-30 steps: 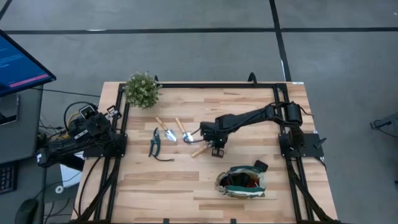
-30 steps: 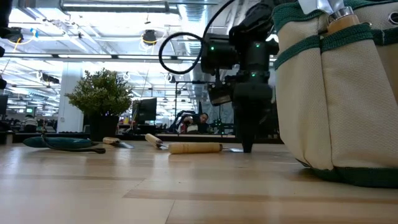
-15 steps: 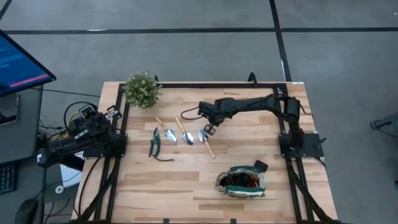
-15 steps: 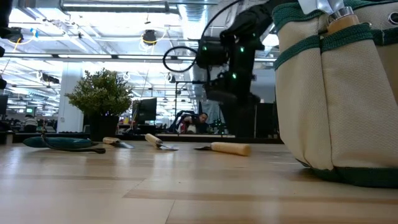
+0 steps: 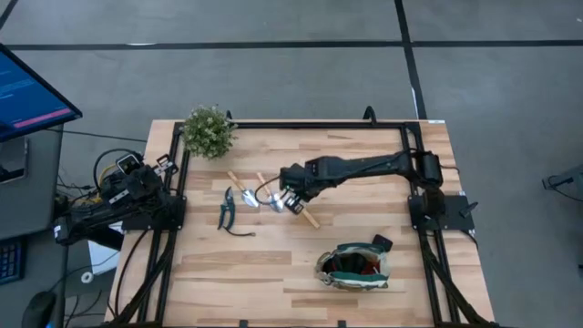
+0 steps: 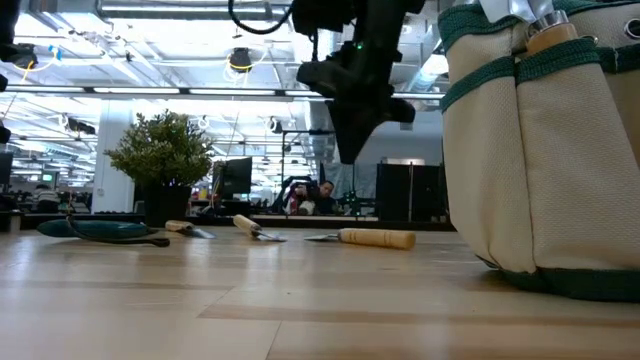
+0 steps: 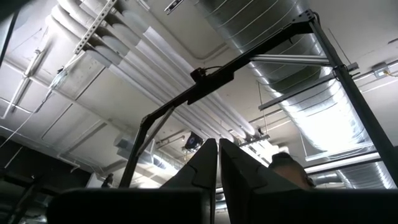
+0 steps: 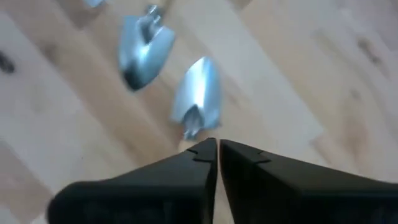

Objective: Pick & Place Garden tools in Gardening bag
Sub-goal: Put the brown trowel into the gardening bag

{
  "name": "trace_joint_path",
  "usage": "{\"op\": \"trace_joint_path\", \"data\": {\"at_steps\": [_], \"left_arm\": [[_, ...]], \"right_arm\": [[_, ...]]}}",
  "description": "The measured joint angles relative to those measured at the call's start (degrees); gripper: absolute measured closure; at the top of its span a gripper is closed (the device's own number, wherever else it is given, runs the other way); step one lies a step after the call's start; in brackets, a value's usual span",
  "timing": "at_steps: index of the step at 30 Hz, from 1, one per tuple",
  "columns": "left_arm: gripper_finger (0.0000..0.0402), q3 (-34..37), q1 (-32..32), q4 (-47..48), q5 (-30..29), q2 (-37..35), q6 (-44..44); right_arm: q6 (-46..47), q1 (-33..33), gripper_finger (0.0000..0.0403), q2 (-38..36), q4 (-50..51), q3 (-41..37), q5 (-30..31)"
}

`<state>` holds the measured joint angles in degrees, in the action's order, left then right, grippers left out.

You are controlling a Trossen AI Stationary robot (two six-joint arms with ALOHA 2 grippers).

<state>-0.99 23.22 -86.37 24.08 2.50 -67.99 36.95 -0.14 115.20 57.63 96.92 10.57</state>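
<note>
Three wooden-handled trowels lie flat on the table: one (image 5: 241, 189), a second (image 5: 269, 191) and a third (image 5: 303, 211) whose silver head (image 8: 198, 96) shows just ahead of my fingers. Dark pruning shears (image 5: 226, 208) lie to their left. The beige, green-trimmed gardening bag (image 5: 353, 266) stands near the front edge with red gloves inside. My right gripper (image 6: 346, 152) hangs shut, pointing down, well above the third trowel's head and touching nothing. My left gripper (image 7: 217, 149) is shut, points at the ceiling, and waits at the table's left edge.
A bushy potted plant (image 5: 208, 132) stands at the far left corner. Black frame rails (image 5: 173, 210) run along the table's left and right sides. A wooden handle (image 6: 548, 35) sticks out of the bag's outer pocket. Bare tabletop (image 5: 264, 264) lies left of the bag.
My right gripper has risen from the tabletop, where its shut tips stood beside the third trowel, rolled, and moved toward the table's left, now above that trowel's head. The third trowel has turned about on the table: its handle now points toward the near right.
</note>
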Motion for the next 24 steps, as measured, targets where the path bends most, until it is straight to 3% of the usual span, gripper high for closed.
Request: {"op": "trace_joint_path", "data": {"at_steps": [5,14,17,24], "left_arm": [[0.0384,0.00,0.00,0.00,-0.01,0.00,0.00],[0.0384,0.00,-0.02,0.00,0.00,0.01,0.00],[0.0384,0.01,0.00,0.00,0.00,0.00,-0.01],[0.0384,0.00,-0.01,0.02,-0.02,0.00,-0.01]], "right_arm": [[3.56,1.64,0.0320,0.37,-1.13,-1.59,-0.46],[10.17,0.90,0.0145,0.41,-6.77,-4.51,-0.34],[12.60,0.83,0.0129,0.38,-6.66,-6.73,-0.39],[10.97,2.48,0.0135,0.42,-7.31,-9.65,-1.53]]}}
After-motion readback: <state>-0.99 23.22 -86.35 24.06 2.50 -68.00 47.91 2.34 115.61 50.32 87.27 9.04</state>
